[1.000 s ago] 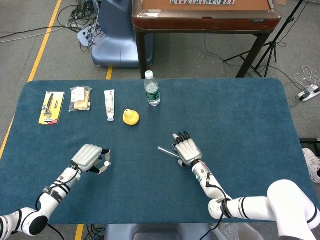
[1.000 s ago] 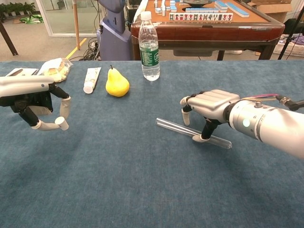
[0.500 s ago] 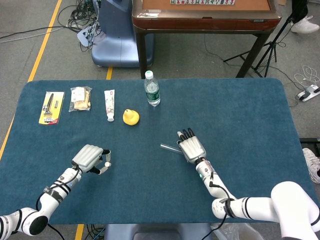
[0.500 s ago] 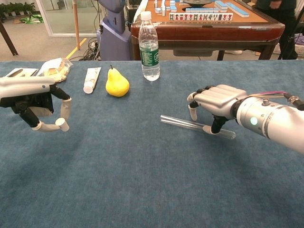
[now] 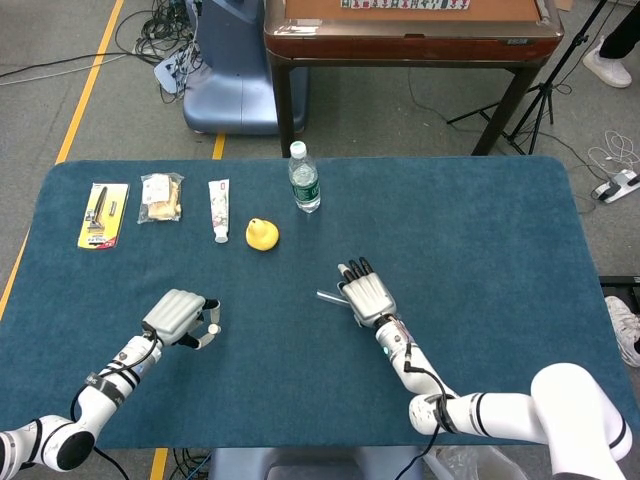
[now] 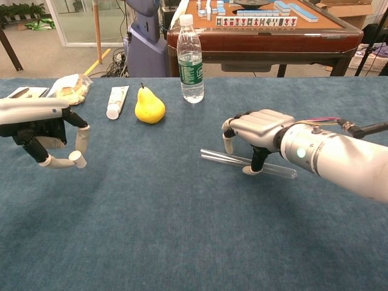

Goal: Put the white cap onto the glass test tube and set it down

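My right hand (image 6: 257,130) is open over the glass test tube (image 6: 221,158) near its middle, with the thumb on its near side. The tube lies nearly level, on the blue cloth, its ends sticking out on both sides. From the head view only the tube's left end (image 5: 328,297) shows beside the right hand (image 5: 365,296). My left hand (image 6: 45,130) hovers at the left and pinches the small white cap (image 6: 76,159) between thumb and a finger. The left hand (image 5: 180,316) also shows in the head view. A wide gap of cloth separates cap and tube.
Along the back of the table stand a water bottle (image 6: 191,57), a yellow pear (image 6: 149,106), a white paste tube (image 6: 116,101), a snack packet (image 5: 161,196) and a yellow card pack (image 5: 103,214). A wooden table (image 5: 410,40) stands beyond the far edge.
My right hand nudged the test tube first right, then back left toward the middle, and the tube went from slanted to nearly level. The left hand and cap barely moved.
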`<move>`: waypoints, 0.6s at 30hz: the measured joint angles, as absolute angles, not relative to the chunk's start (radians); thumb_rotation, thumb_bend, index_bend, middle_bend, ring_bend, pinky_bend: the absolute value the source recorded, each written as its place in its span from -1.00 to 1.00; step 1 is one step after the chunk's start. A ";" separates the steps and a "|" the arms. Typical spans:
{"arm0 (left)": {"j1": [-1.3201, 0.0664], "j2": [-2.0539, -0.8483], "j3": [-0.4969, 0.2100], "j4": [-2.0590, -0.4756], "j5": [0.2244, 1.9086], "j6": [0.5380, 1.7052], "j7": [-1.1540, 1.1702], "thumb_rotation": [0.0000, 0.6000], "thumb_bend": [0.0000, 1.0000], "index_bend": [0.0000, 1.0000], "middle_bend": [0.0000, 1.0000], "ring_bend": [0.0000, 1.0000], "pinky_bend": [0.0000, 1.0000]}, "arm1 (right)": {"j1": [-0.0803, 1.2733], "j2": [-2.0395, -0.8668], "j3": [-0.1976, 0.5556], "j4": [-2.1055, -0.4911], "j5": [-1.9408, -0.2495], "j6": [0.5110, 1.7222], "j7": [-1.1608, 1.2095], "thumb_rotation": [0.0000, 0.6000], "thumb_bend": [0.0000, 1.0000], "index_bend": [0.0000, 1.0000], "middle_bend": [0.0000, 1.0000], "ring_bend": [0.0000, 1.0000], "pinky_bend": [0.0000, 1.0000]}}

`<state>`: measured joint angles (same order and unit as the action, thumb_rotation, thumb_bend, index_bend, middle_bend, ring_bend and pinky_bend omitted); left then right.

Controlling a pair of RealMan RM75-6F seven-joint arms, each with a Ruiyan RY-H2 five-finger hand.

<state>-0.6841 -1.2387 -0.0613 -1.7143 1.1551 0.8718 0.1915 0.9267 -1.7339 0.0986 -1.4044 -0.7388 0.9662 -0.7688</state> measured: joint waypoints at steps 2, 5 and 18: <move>-0.684 -1.238 -0.061 -1.713 1.155 0.871 0.190 1.00 -0.43 0.18 1.00 1.00 1.00 | 0.930 -1.741 0.103 -1.400 -0.735 0.966 -0.775 1.00 -0.43 -0.23 -0.82 -1.00 -1.00; -0.683 -1.236 -0.060 -1.712 1.156 0.870 0.187 1.00 -0.43 0.19 1.00 1.00 1.00 | 0.936 -1.754 0.111 -1.388 -0.724 0.969 -0.788 1.00 -0.42 -0.23 -0.81 -1.00 -1.00; -0.678 -1.226 -0.058 -1.713 1.166 0.871 0.176 1.00 -0.43 0.20 1.00 1.00 1.00 | 0.949 -1.804 0.128 -1.334 -0.710 0.967 -0.810 1.00 -0.22 -0.10 -0.74 -1.00 -1.00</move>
